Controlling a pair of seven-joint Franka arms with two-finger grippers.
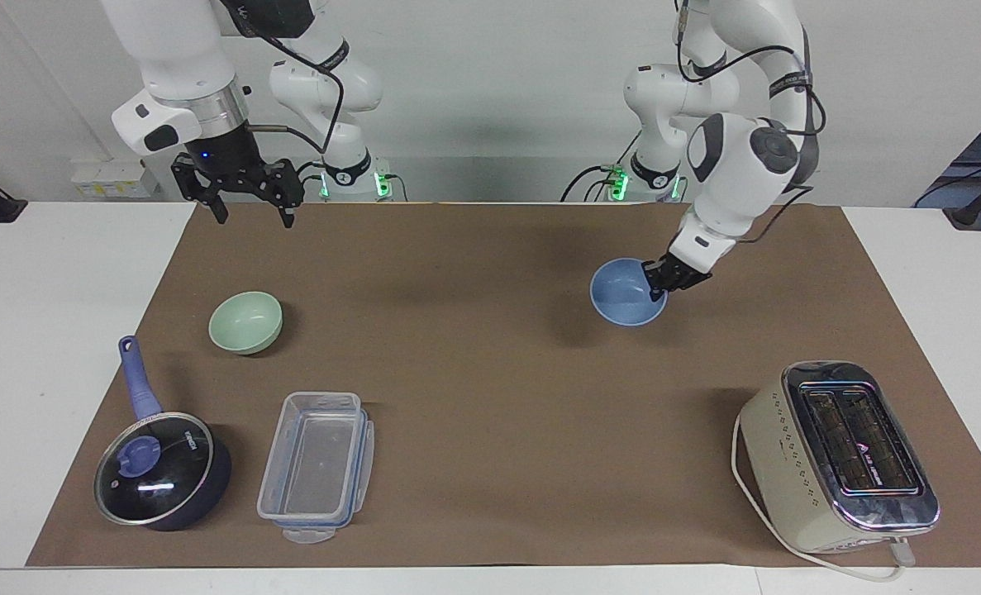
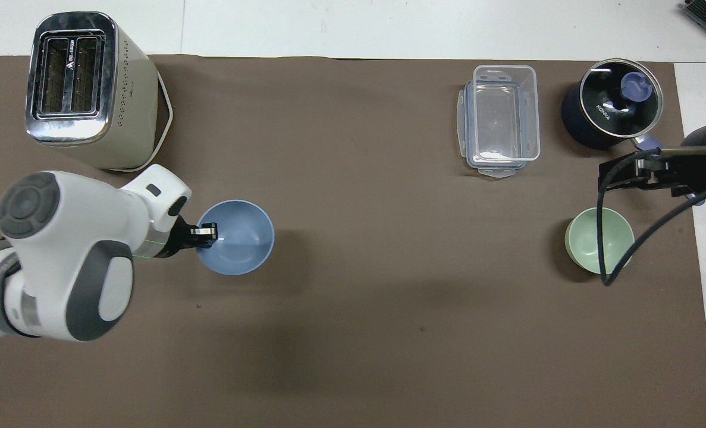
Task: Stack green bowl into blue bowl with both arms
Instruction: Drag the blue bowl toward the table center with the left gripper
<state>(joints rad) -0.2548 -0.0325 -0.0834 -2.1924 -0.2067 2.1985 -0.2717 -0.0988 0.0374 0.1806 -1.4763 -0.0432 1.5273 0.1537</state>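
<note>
The periwinkle blue bowl (image 1: 625,291) hangs a little above the brown mat, its shadow lying beside it. My left gripper (image 1: 658,286) is shut on the bowl's rim on the side toward the left arm's end; it also shows in the overhead view (image 2: 206,230) with the blue bowl (image 2: 237,238). The mint green bowl (image 1: 245,321) sits upright on the mat toward the right arm's end (image 2: 599,239). My right gripper (image 1: 248,211) is open and empty. It waits raised over the mat toward the right arm's end, well above the green bowl (image 2: 650,172).
A cream toaster (image 1: 837,454) stands at the left arm's end, farther from the robots. A clear plastic container (image 1: 316,467) and a dark lidded pot with a blue handle (image 1: 159,471) sit farther from the robots than the green bowl.
</note>
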